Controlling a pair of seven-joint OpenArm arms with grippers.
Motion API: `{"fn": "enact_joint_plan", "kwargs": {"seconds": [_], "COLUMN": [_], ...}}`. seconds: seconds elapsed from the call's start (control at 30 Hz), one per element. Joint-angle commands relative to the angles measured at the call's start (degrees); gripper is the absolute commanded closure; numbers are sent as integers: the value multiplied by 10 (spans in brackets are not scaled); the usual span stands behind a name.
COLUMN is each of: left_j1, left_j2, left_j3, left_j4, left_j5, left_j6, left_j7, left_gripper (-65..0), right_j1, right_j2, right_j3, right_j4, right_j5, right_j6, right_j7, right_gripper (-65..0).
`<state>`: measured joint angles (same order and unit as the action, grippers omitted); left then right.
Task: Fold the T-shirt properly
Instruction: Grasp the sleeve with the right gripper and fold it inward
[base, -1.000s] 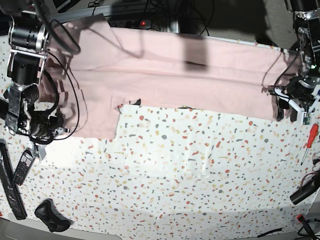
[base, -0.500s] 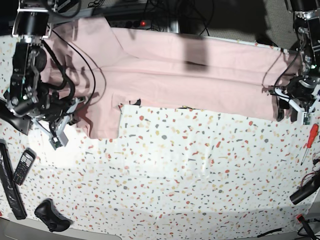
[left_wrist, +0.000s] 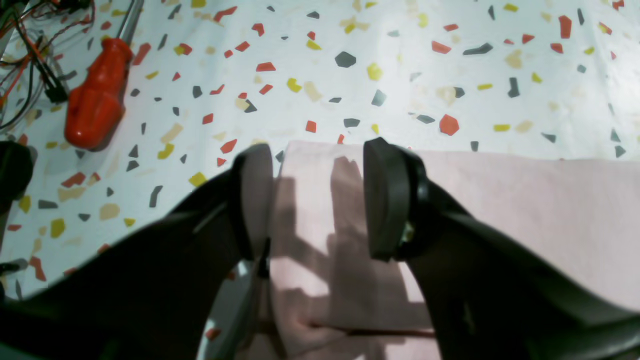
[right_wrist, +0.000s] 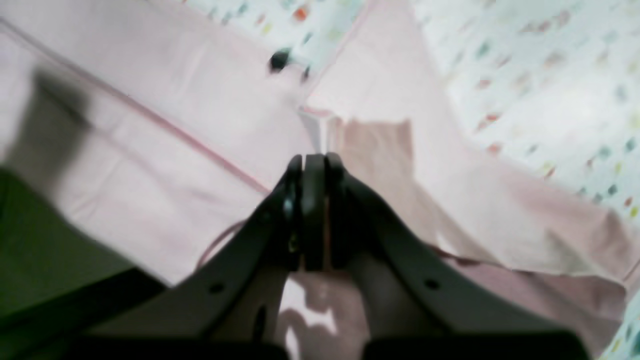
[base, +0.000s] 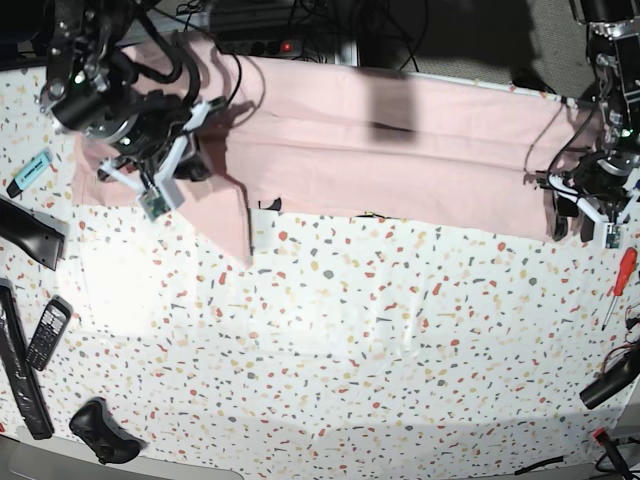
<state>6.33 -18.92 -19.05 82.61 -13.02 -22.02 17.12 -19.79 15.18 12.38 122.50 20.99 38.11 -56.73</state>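
Pink cotton T-shirt (base: 400, 150) lay spread in a long band across the upper part of the base view, near edge folded along the middle, one sleeve flap hanging toward lower left. Compared with half a second earlier, that flap had been lifted and dragged up and inward: pinched by the right gripper (base: 160, 190), claw pressed together on the cloth, fabric draped from it in the right wrist view (right_wrist: 310, 165). Looked like the sleeve being carried over the body, so the side fold seemed under way but not laid down.

At the far right of the base view sat the left gripper (base: 585, 215), unmoved since earlier, fingers (left_wrist: 385, 200) partly open astride the shirt's corner, gripping nothing.

Below the shirt stretched the speckled tabletop (base: 380, 350), mostly bare, giving ample room for drawing the cloth forward. Clutter kept to the margins: red screwdriver (base: 620, 285) just beside the left gripper, phone (base: 45, 335) and dark remote (base: 100, 430) at lower left, cables (base: 300, 20) behind the upper edge, where snagging seemed possible.
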Motion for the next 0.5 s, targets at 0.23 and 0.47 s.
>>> {"fn": "enact_joint_plan", "kwargs": {"seconds": [0.23, 0.47], "left_j1": [-6, -6], "left_j2": [-10, -10], "left_j3": [-4, -4], "left_j4": [10, 10], "left_j5": [-5, -5], "left_j6": [2, 2], "left_j7": [-13, -13], "left_gripper": [-279, -279], "right_j1": [-63, -90], "right_j2": [-4, -4], "right_j3": [3, 2], "right_j4": [67, 68], "right_j5": [77, 83], "right_j6": [1, 10], "right_j7": [10, 10], "right_gripper": [0, 0]}}
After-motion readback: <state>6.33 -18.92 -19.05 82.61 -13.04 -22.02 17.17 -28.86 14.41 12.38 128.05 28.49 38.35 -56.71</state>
